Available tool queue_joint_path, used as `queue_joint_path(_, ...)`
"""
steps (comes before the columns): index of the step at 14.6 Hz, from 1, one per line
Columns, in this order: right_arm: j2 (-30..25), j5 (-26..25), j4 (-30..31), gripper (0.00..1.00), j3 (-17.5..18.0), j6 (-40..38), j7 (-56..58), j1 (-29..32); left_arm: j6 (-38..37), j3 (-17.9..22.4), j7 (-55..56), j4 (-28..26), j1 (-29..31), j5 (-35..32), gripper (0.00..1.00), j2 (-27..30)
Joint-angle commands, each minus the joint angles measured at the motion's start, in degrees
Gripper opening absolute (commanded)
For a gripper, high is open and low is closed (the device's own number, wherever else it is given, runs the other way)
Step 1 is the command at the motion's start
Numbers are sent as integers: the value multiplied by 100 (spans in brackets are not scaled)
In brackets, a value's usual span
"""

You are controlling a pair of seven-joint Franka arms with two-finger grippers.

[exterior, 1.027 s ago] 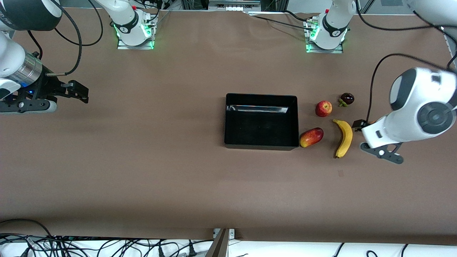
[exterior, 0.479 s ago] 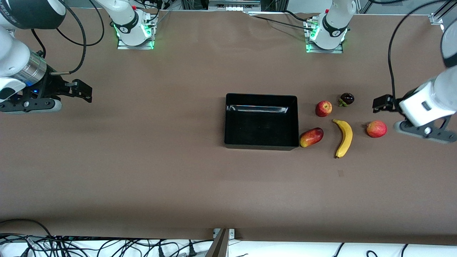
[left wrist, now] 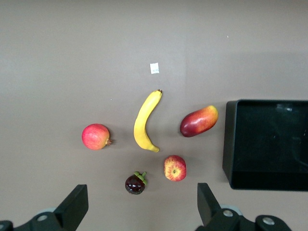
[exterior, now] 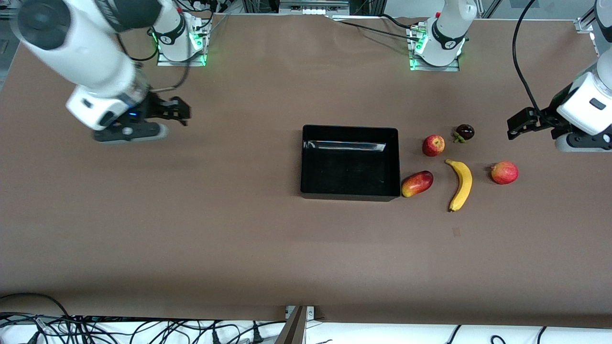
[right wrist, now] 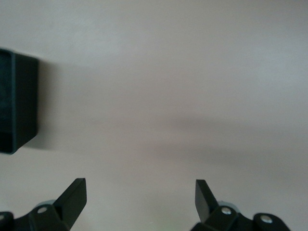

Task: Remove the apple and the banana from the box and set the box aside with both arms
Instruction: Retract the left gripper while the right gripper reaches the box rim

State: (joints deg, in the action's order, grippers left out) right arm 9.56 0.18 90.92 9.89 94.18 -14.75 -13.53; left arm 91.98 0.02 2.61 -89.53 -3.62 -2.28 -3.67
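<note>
A wide brown table fills the scene, with cables trailing along the edge nearest the front camera. The box sits near the middle, and it looks empty, though its glossy black floor makes small things hard to rule out. Taking the box as the clock's centre in the front view, all the fruit lies around three o'clock: the mango just beside its wall, the apple a little farther from the camera, the banana next toward the left arm's end, then a dark mangosteen and a red fruit with a nub.

Both task fruits are on the bare table, so the emptying step reads as done; what remains is shifting the box with two arms. The left gripper hangs over the table at the left arm's end, at about three o'clock from the mangosteen, fingers spread wide and holding nothing; its wrist view looks down on the fruit cluster. The right gripper is over bare table at about ten o'clock from the box, well apart from it, likewise released and empty.

The next move, as I judge it, calls for each gripper to reach a short wall of the box, the left one passing over the mango without knocking it, then clamping both rims and moving together
</note>
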Motion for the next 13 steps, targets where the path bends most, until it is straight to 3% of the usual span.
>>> queue_joint_path(1,624,158,-75,100,-5,528,-377,-587,153,112,-550,-294,2,88,100,191)
queue_joint_path(7,2022,149,-83,100,-5,2611,-2372,-1713,162,42,-543,-276,20,27,100,191)
queue_joint_path(13,2709,71,-83,98,-5,3449,-3006,-2180,145,-64,-534,-258,-24,-70,100,200)
